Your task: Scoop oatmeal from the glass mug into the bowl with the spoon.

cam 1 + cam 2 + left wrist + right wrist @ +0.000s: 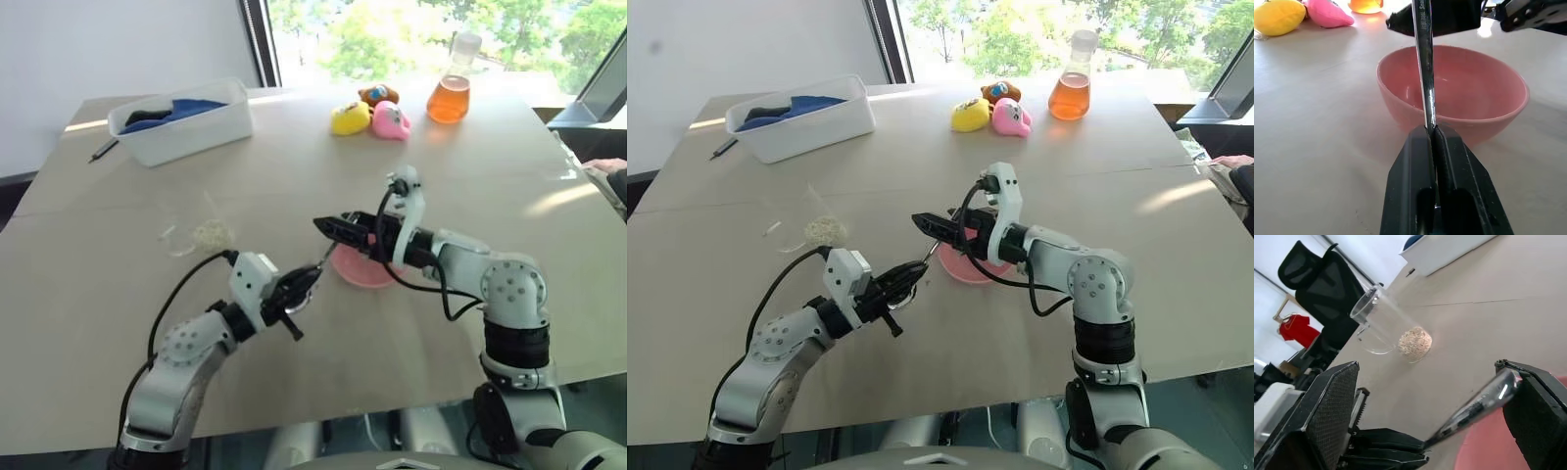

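Observation:
My left gripper (302, 287) is shut on the handle of the silver spoon (1425, 73). The spoon rises from it toward my right gripper (333, 228). That gripper is open, and the spoon (1479, 401) passes between its two fingers, close against one pad (1537, 416). Just right of the left gripper's tip, under the right one, sits the pink bowl (1400, 98), which looks empty in the left wrist view. The glass mug (1376, 318) stands further to the left on the table, with the oatmeal (1414, 341) in its bottom.
At the far left of the table a white tub (181, 122) holds blue cloth, with a dark pen (103, 150) beside it. Yellow (350, 117) and pink (390, 120) toys and a flask of orange liquid (449, 93) stand at the far edge.

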`<control>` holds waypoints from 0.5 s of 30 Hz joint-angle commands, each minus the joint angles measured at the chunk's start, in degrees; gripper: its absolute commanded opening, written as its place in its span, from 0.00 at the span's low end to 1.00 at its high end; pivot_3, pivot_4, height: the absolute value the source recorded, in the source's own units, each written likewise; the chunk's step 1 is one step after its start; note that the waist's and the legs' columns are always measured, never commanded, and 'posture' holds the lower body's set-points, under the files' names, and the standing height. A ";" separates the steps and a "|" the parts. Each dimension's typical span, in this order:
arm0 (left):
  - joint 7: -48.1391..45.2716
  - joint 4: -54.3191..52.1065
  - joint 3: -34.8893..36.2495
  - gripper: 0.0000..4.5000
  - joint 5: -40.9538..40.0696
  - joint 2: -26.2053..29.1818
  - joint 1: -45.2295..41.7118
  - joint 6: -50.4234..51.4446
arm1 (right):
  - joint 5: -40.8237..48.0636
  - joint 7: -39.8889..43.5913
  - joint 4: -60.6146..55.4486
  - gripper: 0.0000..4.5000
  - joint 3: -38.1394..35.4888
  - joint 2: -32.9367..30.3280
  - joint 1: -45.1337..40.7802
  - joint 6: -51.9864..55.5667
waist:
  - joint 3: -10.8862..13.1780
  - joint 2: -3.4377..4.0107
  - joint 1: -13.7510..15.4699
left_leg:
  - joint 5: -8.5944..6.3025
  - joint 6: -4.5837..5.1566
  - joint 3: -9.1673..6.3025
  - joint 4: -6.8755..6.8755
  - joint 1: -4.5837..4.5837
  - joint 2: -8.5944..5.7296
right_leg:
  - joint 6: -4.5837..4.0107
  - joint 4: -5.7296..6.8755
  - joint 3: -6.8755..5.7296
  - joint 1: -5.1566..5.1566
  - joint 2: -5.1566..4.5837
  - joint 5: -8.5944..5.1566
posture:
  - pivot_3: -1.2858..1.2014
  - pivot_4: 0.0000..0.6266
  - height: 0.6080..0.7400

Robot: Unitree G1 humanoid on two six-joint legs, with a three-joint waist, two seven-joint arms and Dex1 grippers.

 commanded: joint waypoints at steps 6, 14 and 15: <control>-1.14 0.48 1.10 0.00 -1.11 0.49 -0.26 -3.07 | 4.04 1.01 -0.51 0.25 -1.49 -0.80 -1.65 1.24 | 0.00 0.00 -0.52 | 0.00 0.00 0.00 0.01 0.00 0.00 | 0.00 0.00 0.01 0.00 0.00 0.00 | 0.52 0.24 1.00; 0.37 0.45 0.21 0.00 -0.27 -1.41 0.03 -3.73 | 3.58 1.04 -0.46 0.00 -0.69 -1.86 -1.57 1.00 | 0.00 0.00 -0.56 | 0.00 0.00 0.00 0.01 0.00 0.01 | 0.00 0.01 0.02 0.00 0.00 0.00 | 0.52 0.24 1.00; 0.48 0.40 0.26 0.00 -0.18 -1.46 0.12 -3.69 | 3.58 1.08 -0.46 0.00 -0.66 -1.95 -1.54 1.02 | 0.00 0.00 -0.56 | 0.00 0.00 0.00 0.01 0.00 0.01 | 0.00 0.01 0.02 0.00 0.00 0.00 | 0.52 0.24 1.00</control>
